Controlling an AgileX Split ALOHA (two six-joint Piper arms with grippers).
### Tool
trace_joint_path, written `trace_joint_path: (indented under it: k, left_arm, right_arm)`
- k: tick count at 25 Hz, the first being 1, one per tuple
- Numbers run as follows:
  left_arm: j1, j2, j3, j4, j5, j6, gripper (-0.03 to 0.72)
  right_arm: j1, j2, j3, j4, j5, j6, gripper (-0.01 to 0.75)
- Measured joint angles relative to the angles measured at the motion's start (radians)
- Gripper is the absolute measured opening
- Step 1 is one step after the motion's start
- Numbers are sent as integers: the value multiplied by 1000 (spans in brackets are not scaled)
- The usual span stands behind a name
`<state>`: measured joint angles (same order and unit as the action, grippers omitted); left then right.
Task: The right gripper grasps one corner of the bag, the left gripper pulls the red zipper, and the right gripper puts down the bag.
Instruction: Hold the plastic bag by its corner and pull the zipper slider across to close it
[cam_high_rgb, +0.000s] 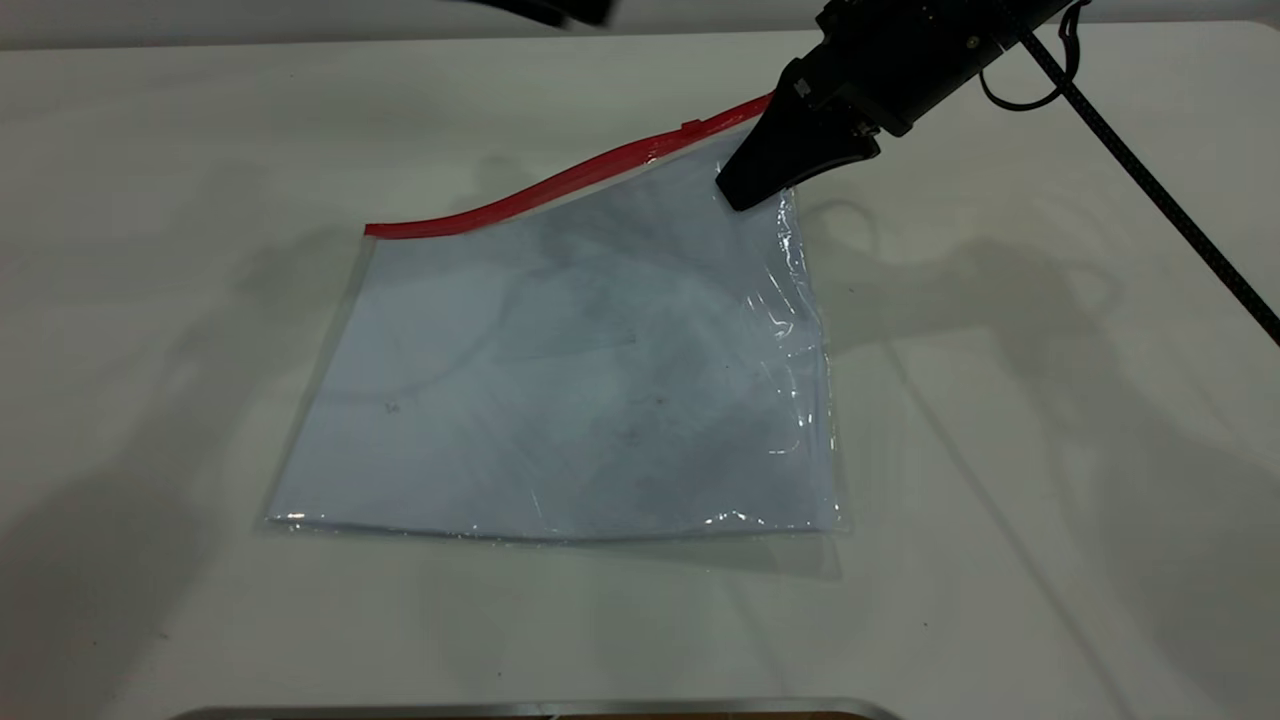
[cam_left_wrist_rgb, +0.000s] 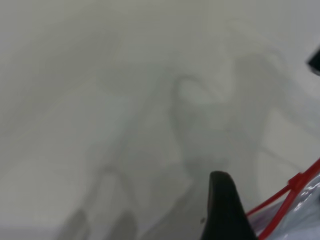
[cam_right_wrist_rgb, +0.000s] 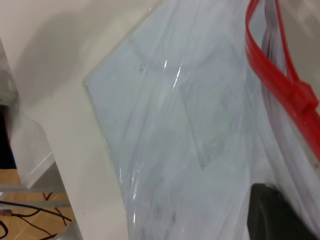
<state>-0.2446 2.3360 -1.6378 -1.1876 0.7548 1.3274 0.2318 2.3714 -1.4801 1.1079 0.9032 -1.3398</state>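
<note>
The bag (cam_high_rgb: 560, 380) slopes up from the white table (cam_high_rgb: 1000, 450), a clear pouch with white paper inside. Its far right corner is lifted off the table. My right gripper (cam_high_rgb: 745, 190) is shut on that corner, its looped cable behind it. The red zipper (cam_high_rgb: 520, 195) runs along the bag's far edge, and its slider tab (cam_high_rgb: 690, 126) sits close to the right gripper. The slider also shows in the right wrist view (cam_right_wrist_rgb: 302, 97) and in the left wrist view (cam_left_wrist_rgb: 299, 179). My left gripper (cam_high_rgb: 560, 10) hovers beyond the far edge, apart from the zipper.
A metal edge (cam_high_rgb: 540, 708) runs along the table's front. In the right wrist view the table's edge (cam_right_wrist_rgb: 75, 200) shows, with floor and cables (cam_right_wrist_rgb: 30, 212) below it. Bare table lies on both sides of the bag.
</note>
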Motion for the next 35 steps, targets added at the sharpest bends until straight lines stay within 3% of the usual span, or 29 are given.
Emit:
trace_joint_path:
  k: [5,9,24,28,35]
  left_arm:
    - [-9,167,-190,1,190,-50,517]
    - [-25,243,-280,9,263,-75,517]
    - [-69,276,-314,72,274,-97,510]
    - [-70,276,-314,72,267,-97,467]
    - [-70,276,-314,71,262,-97,313]
  right_arm:
    - [0,0,0,0,0,0,34]
    - [0,0,0,0,0,0,34]
    - [0,0,0,0,-11,-4,34]
    - [0,0,0,0,-12,-6,34]
    - [-1,0,0,0,-19,-7,34]
